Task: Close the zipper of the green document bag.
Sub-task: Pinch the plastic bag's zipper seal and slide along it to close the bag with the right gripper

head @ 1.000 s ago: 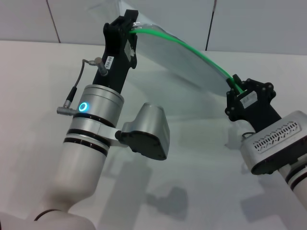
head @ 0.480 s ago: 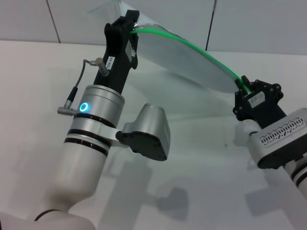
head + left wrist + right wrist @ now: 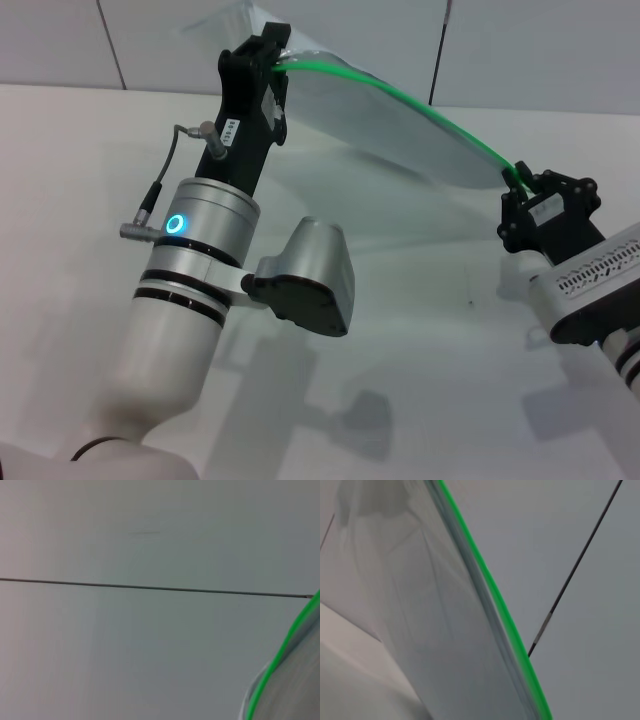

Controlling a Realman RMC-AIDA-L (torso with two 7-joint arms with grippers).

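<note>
The green document bag [image 3: 385,130], a translucent pale pouch, hangs in the air above the table, stretched between both grippers. Its bright green zipper [image 3: 420,108] arcs along the upper edge. My left gripper [image 3: 272,52] is shut on the bag's far left end. My right gripper [image 3: 517,183] is shut on the zipper at its right end; the slider tab itself is hidden between the fingers. The left wrist view shows a short curve of the zipper [image 3: 280,655]. In the right wrist view the zipper [image 3: 490,590] runs along the bag [image 3: 420,605].
A white table [image 3: 80,180] lies below, with a tiled wall [image 3: 520,40] behind it. My left arm's camera housing [image 3: 310,275] and my right arm's wrist housing [image 3: 590,285] hang over the table's middle and right.
My right gripper has slid rightward and slightly down along the zipper, and the bag's green edge is drawn out longer and flatter. The left gripper has stayed in place.
</note>
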